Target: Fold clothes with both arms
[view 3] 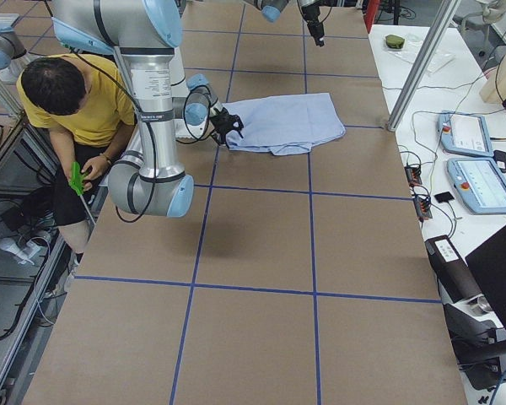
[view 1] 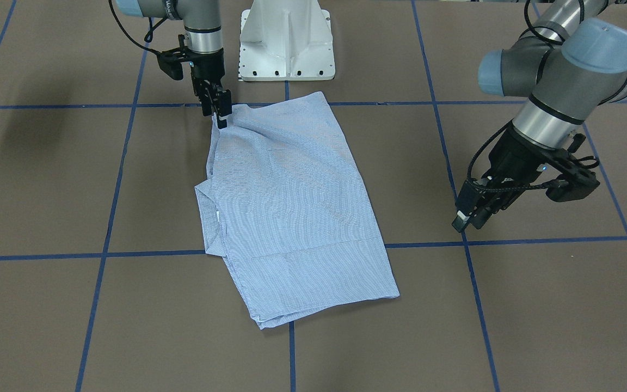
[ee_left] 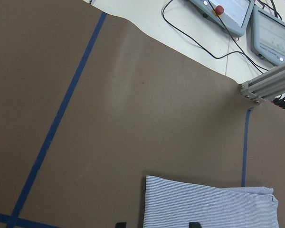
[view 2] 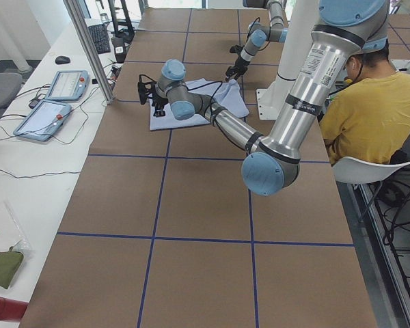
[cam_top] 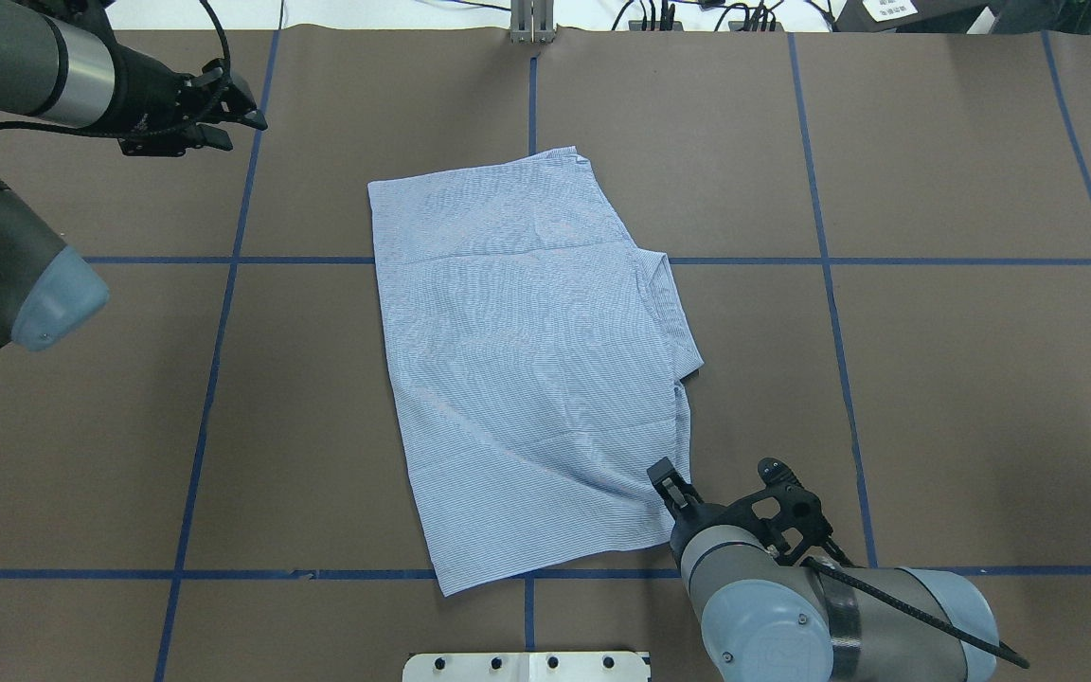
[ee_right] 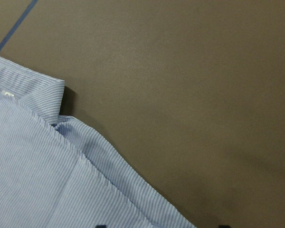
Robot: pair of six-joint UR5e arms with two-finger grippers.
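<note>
Nearest the robot, the right gripper stands at the shirt, at its near corner. Its jaws are wide and the hem runs between them; whether they touch cloth I cannot tell. The shirt lies folded mid-table, showing only striped cloth and the collar. Farthest, the left gripper hovers empty, parted, its tips cut off in the wrist view.

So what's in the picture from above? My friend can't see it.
A folded blue-and-white striped shirt lies on a brown table with blue tape lines. The right gripper is at the shirt's near right edge; the left gripper hangs away at top left.
</note>
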